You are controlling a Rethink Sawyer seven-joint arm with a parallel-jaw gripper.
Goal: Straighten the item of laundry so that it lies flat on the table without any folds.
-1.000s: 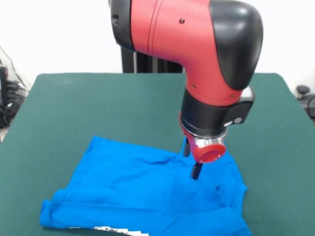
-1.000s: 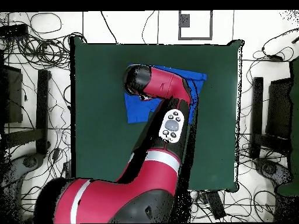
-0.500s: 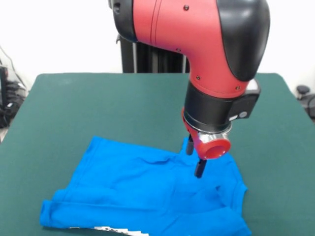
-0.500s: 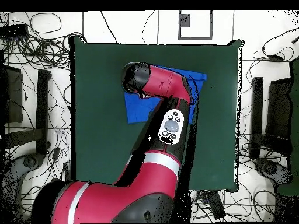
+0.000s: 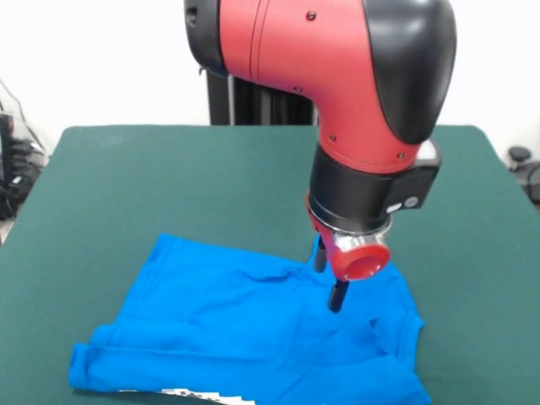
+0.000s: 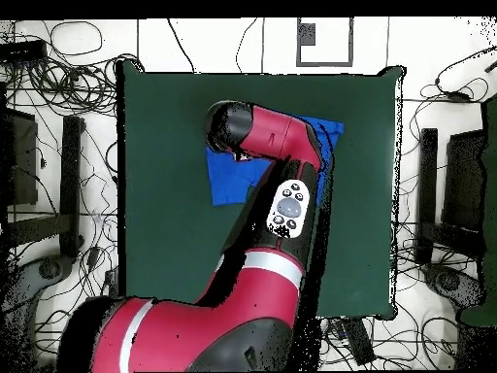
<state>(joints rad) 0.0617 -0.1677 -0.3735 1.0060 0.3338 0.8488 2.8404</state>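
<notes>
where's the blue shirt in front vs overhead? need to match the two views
Front view: the blue T-shirt lies low and centre, running off the bottom edge.
Overhead view: it sits at the upper middle of the table, mostly hidden under the arm.
Shared landmark: the red arm over the shirt.

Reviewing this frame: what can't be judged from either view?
- T-shirt: its near hem is cut off by the front view's bottom edge, so the white graphic is mostly unseen.
- Overhead view: the arm covers most of the shirt.
- Gripper: whether it touches the cloth is unclear.
</notes>
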